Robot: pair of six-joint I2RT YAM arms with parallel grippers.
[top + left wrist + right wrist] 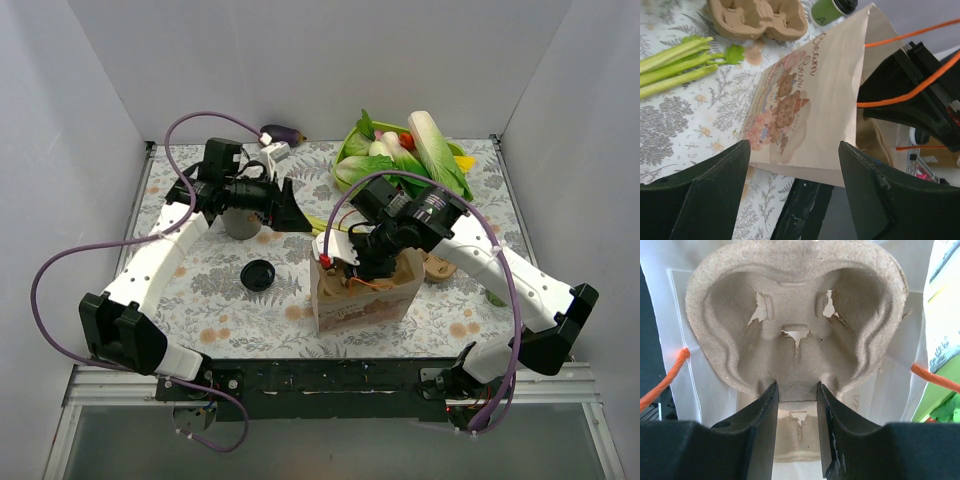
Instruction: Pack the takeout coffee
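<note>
The green takeout coffee cup (825, 11) stands on the table beyond the paper bag, at the top edge of the left wrist view. In the top view only a green sliver of it (495, 297) shows beside the right arm. The brown paper bag (362, 296) stands upright at the front middle. My right gripper (355, 262) reaches down into it and is shut (796, 390) on the middle ridge of a pulp cup carrier (795, 315) inside the bag. My left gripper (288, 208) is open and empty (795, 170), hovering left of the bag (815, 95).
A grey cup (240, 224) stands under the left wrist. A flat black lid (258, 274) lies left of the bag. A second pulp carrier (438, 267) lies right of the bag. Celery stalks (675, 62) lie behind the bag. A bowl of vegetables (405, 150) and an eggplant (283, 132) sit at the back.
</note>
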